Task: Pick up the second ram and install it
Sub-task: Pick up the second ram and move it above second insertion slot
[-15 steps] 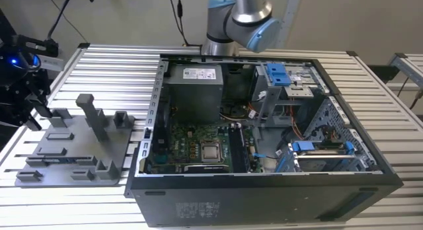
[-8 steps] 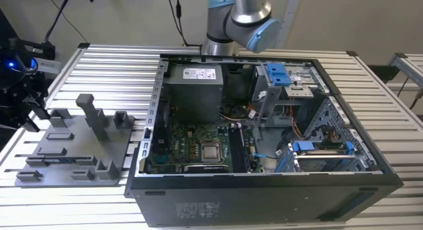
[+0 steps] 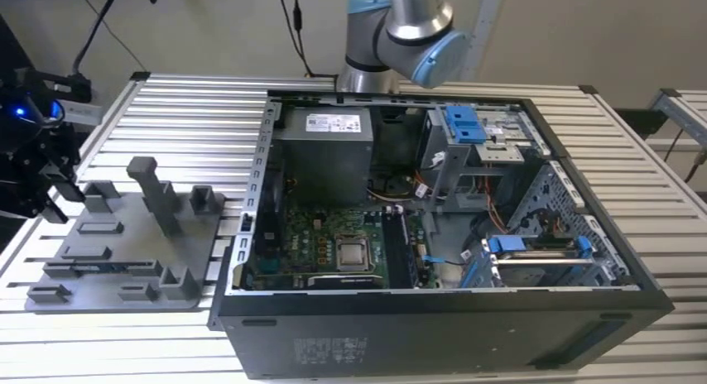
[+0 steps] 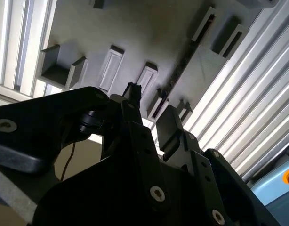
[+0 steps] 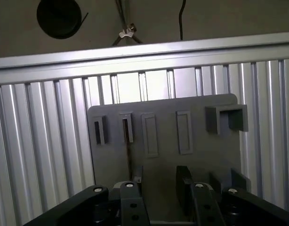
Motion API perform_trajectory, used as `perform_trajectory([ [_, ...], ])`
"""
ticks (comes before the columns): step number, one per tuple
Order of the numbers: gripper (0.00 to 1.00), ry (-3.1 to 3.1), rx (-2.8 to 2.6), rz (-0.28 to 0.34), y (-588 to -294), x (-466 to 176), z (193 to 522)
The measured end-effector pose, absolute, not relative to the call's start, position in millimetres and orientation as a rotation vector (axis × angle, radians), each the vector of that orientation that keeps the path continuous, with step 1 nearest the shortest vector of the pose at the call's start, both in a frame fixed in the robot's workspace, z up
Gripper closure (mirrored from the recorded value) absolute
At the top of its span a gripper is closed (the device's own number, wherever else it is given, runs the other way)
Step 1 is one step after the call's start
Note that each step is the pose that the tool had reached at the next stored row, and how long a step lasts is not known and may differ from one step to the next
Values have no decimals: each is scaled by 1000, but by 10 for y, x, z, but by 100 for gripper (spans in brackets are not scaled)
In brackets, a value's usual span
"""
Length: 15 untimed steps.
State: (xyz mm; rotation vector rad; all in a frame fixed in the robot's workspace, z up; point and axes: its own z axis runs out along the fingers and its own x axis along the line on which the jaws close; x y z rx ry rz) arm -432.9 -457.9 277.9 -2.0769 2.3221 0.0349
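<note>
The slatted metal counter (image 3: 165,103) carries an open computer case (image 3: 442,334). At the exterior view's left it also carries a grey fixture plate (image 3: 119,245). My pincer (image 5: 156,181) hangs over that plate, fingers apart, gripping nothing. The second ram (image 5: 129,155) stands on edge in a plate slot, close beside one finger.
</note>
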Motion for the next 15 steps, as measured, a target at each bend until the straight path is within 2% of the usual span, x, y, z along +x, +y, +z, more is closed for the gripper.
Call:
perform_trajectory([
  [7, 58, 2312, -2076, 24, -4583, -4394, 2687],
  [15, 58, 2313, -2077, 25, -4732, -4293, 2574],
])
